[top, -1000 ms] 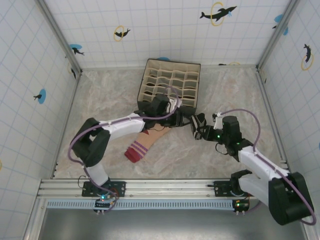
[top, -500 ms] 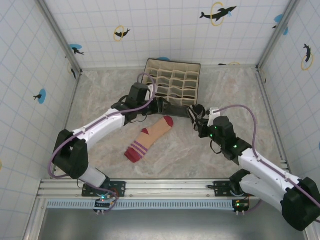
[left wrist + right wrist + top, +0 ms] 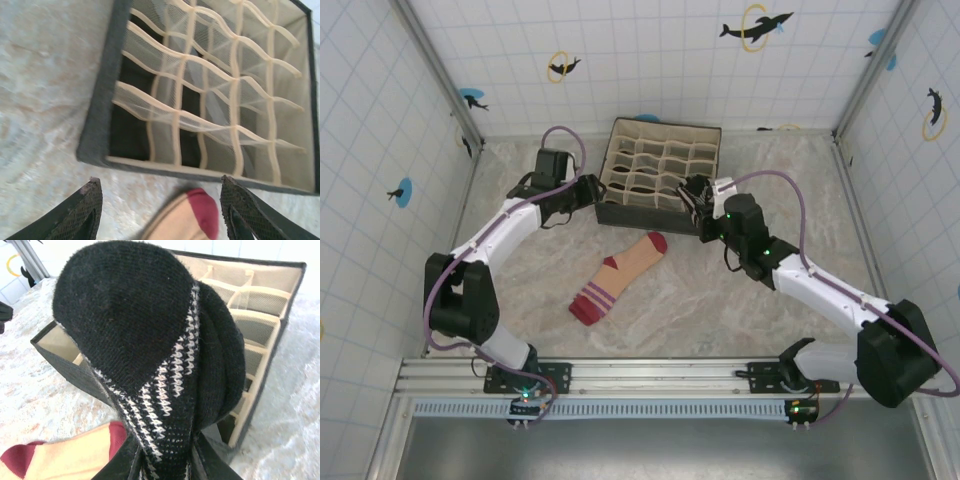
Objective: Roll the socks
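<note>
The black-and-white striped sock [image 3: 145, 320] is bunched into a roll, and my right gripper [image 3: 165, 462] is shut on its lower part. In the top view that right gripper [image 3: 699, 197] holds it at the front right edge of the fabric organizer box [image 3: 660, 215]. The peach sock [image 3: 620, 275] with dark red toe and purple stripes lies flat on the table in front of the box. My left gripper [image 3: 590, 190] hovers at the box's left front corner, open and holding nothing. Low in the left wrist view, the peach sock's red toe [image 3: 202, 217] shows between the spread fingers [image 3: 82, 212].
The organizer box [image 3: 100, 125] has several mesh-walled compartments [image 3: 260, 315] and stands at the back middle of the marbled table [image 3: 520, 260]. Tiled walls close in the left, back and right. A metal rail [image 3: 640, 375] runs along the near edge.
My left arm has swung back and to the left, from above the peach sock to the box's left corner. My right gripper has carried the striped sock left and up to the box's front edge.
</note>
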Available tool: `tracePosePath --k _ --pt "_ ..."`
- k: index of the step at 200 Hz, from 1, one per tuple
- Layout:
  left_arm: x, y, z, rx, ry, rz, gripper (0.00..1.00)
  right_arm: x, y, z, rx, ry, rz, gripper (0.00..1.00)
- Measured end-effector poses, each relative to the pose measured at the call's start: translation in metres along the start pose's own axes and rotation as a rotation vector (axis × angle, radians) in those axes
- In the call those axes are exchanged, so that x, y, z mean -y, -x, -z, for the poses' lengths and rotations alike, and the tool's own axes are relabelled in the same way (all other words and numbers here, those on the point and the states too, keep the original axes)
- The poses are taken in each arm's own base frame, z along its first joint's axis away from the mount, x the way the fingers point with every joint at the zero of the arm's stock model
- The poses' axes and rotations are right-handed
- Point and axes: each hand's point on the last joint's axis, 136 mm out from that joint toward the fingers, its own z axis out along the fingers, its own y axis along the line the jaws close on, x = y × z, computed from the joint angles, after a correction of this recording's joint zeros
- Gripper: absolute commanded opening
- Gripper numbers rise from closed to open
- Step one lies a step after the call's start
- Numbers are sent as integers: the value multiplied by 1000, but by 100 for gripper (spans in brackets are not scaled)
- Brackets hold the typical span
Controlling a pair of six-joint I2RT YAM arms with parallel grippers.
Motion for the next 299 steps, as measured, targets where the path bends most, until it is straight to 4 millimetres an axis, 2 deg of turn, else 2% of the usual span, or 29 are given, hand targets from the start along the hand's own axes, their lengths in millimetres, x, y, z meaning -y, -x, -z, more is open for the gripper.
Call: tracePosePath --k 33,62,92,126,140,178,250,299 --pt "-23 10 -19 -17 43 6 61 -8 8 -22 26 30 44 0" --pt "-33 2 -38 -65 40 26 59 -11 14 -54 28 40 66 0" --pt "-33 -7 -48 -103 14 36 58 -11 31 -86 69 48 65 0" --pt "-25 -6 -50 -99 -37 39 56 1 46 -118 114 42 48 0" --pt "-23 -8 -51 -105 -55 48 55 8 47 -128 130 40 41 0" --pt "-22 -21 -53 -138 -83 91 54 22 34 -151 127 43 24 0" --pt "-5 -37 -58 -176 -128 108 52 23 30 -168 158 70 16 0" --pt "-6 -42 -58 -183 -126 124 53 36 27 -167 183 72 -9 0"
